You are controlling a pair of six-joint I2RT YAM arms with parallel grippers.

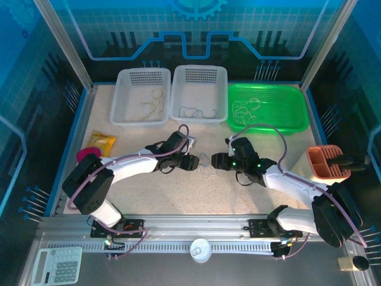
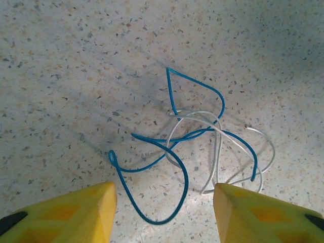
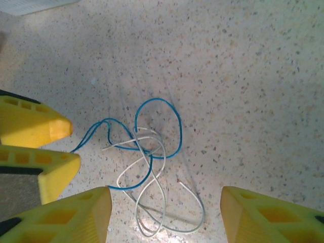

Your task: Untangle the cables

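Yellow fingers [image 2: 91,207] of the left end effector [image 2: 164,202] are framing the left wrist view, standing wide apart and gripping nothing. Just ahead, the cables are lying on the speckled tabletop [image 2: 76,61]. A blue cable [image 2: 171,93] is threading through a white cable [image 2: 216,157], and its nearest loop is reaching in between the fingers.

In the right wrist view, the right end effector [image 3: 166,202] is gaping just as wide, also empty. White loops [image 3: 164,152] are lying closest to it, with blue [image 3: 179,131] beyond. Past the knot, the left end effector [image 3: 68,147] is facing back, a blue end running toward its tips.

From above, left [image 1: 193,162] and right [image 1: 217,159] are pointing at each other with the cables [image 1: 205,162] between them. The crossings are too small to read here, but the opposed headings are plain. Blue is probably falling to the left arm and white to the right, pulling apart along that line.
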